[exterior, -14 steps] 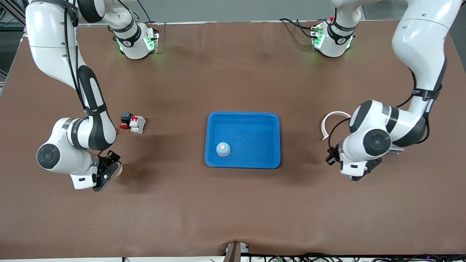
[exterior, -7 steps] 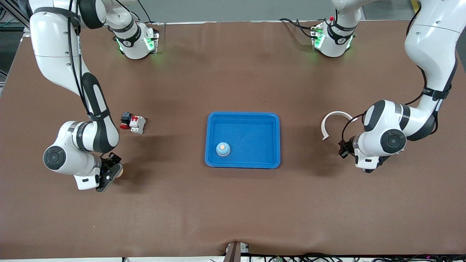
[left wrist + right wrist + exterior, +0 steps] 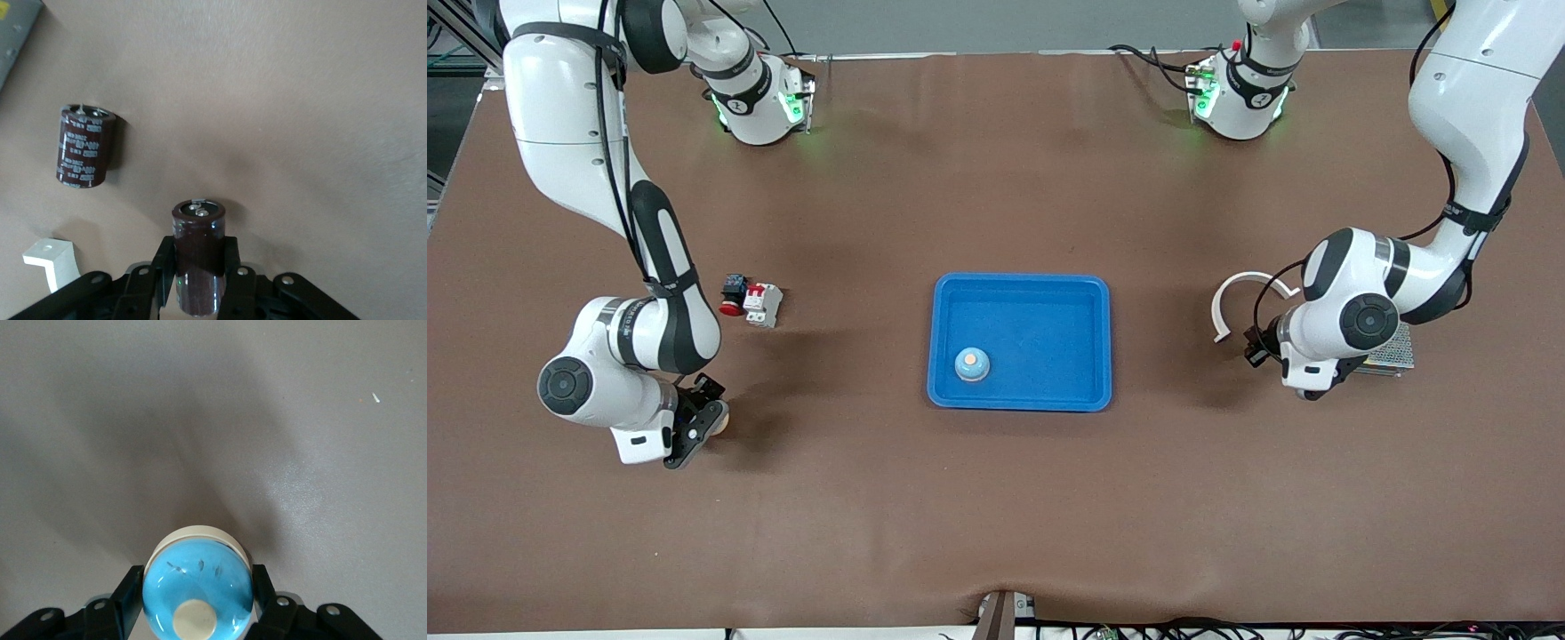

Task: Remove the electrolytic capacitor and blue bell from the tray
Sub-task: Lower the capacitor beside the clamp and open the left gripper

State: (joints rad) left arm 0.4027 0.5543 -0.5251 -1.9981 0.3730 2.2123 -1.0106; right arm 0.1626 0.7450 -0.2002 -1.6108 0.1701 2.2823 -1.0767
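Note:
A dark brown capacitor (image 3: 198, 227) stands upright between the fingers of my left gripper (image 3: 198, 259), which is shut on it just above the table near the left arm's end. In the front view that hand is hidden under its own wrist (image 3: 1320, 356). My right gripper (image 3: 198, 590) is shut on a blue bell (image 3: 197, 577) with a cream button, low over the table at the right arm's end. There only a cream edge of the bell (image 3: 721, 418) shows beside the right gripper (image 3: 694, 427). The blue tray (image 3: 1089, 302) lies mid-table.
A second bell (image 3: 971, 364) sits in the tray's near corner. A second capacitor (image 3: 83, 147) lies on the table by a white curved piece (image 3: 1240, 293) and a metal box (image 3: 1392, 351). A red-and-white breaker (image 3: 762, 304) and a red button (image 3: 732, 295) lie near the right arm.
The left arm's wrist has swung toward its end of the table and up the view, closer to the white curved piece. The right arm has shifted slightly. Both grips are unchanged.

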